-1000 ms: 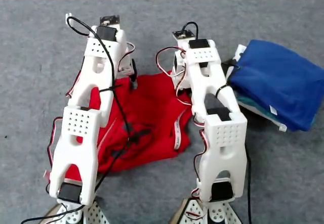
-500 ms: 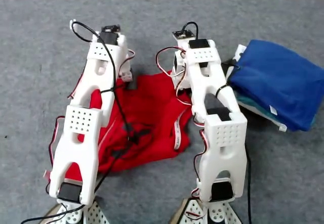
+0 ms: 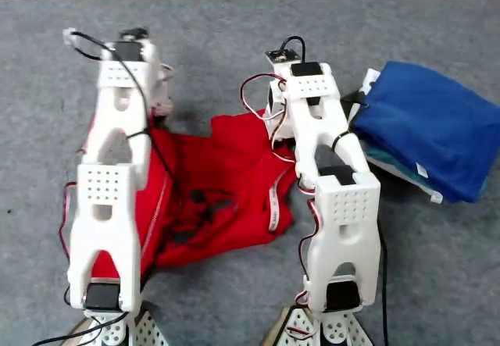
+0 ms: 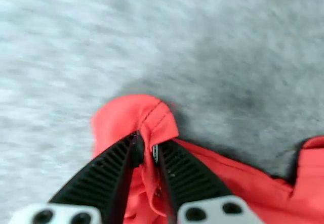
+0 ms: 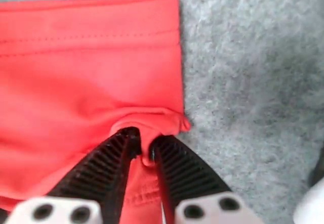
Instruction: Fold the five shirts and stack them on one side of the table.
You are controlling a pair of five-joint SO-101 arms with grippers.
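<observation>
A red shirt point(image 3: 219, 182) lies crumpled on the grey table between the two arms. My left gripper point(image 4: 147, 153) is shut on a hemmed fold of the red shirt point(image 4: 136, 118), held over grey cloth at the shirt's far left; in the high view the left gripper point(image 3: 160, 105) sits under the left arm's wrist. My right gripper point(image 5: 144, 150) is shut on a pinched corner of the red shirt point(image 5: 91, 67) near its far right edge, hidden under the right arm point(image 3: 312, 96) in the high view. A stack of folded shirts point(image 3: 426, 127), blue on top, lies at the right.
The grey table cover point(image 3: 234, 33) stretches open behind both arms and to the far left. The arms' bases point(image 3: 312, 322) stand at the near edge. Loose cables point(image 3: 258, 96) hang around both wrists.
The left arm has swung left and away, pulling its held part of the red shirt outward and stretching the cloth. The right arm has stayed in place.
</observation>
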